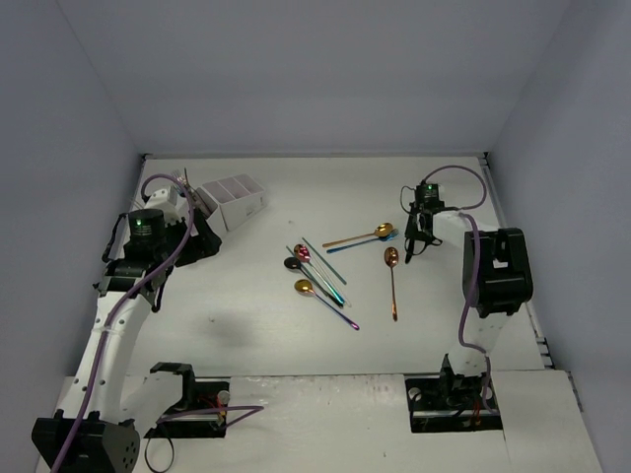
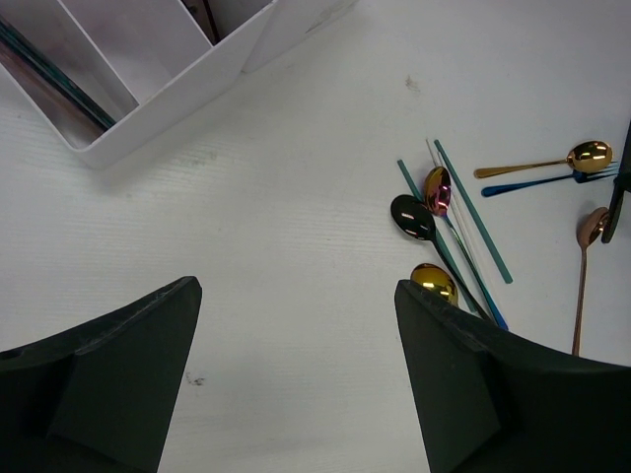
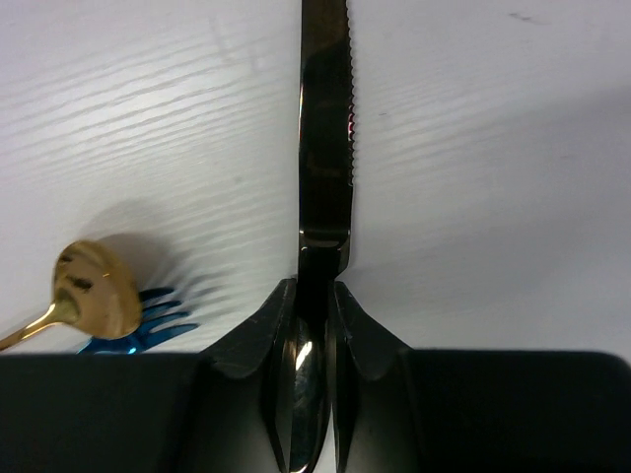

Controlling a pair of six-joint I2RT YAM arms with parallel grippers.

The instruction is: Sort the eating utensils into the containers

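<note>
A dark, mirror-finished serrated table knife (image 3: 323, 177) is sitting clamped in the right pincer (image 3: 317, 296). The two fingers are closing on it where blade meets handle, and the blade is pointing to twelve o'clock in the wrist view. Whether its tip is riding clear of the white bench (image 1: 256, 325) cannot be told.

A gold-bowled metal spoon (image 3: 94, 286) and the tines of a blue metal fork (image 3: 148, 330) are lying just beside the pincer at eight o'clock. Seen from overhead, a copper long-handled spoon (image 1: 393, 286) is lying at seven o'clock of the knife. Farther out at eight o'clock are a black oval-bowled spoon (image 2: 412, 217), an iridescent pink spoon (image 2: 437, 189), a second gold spoon (image 2: 434, 284) and thin teal sticks (image 2: 473, 212).

The white thin-walled caddy of rectangular compartments (image 2: 173, 103) is standing well apart at nine o'clock. Next to it the left pincer (image 2: 298, 291) is hovering with fingers spread wide, holding nothing.

The step in hand appears to be carrying the knife to the caddy. Doing it well likely means:
- lifting straight up first, so the spoon and fork alongside are not dragged;
- crossing high over the cluster;
- turning the wrist until the knife is running along a compartment;
- lowering it between the walls before letting go.

Smooth metal may pivot in the grip, so slow turns look wise. The left arm beside the caddy may be crowding the approach.
</note>
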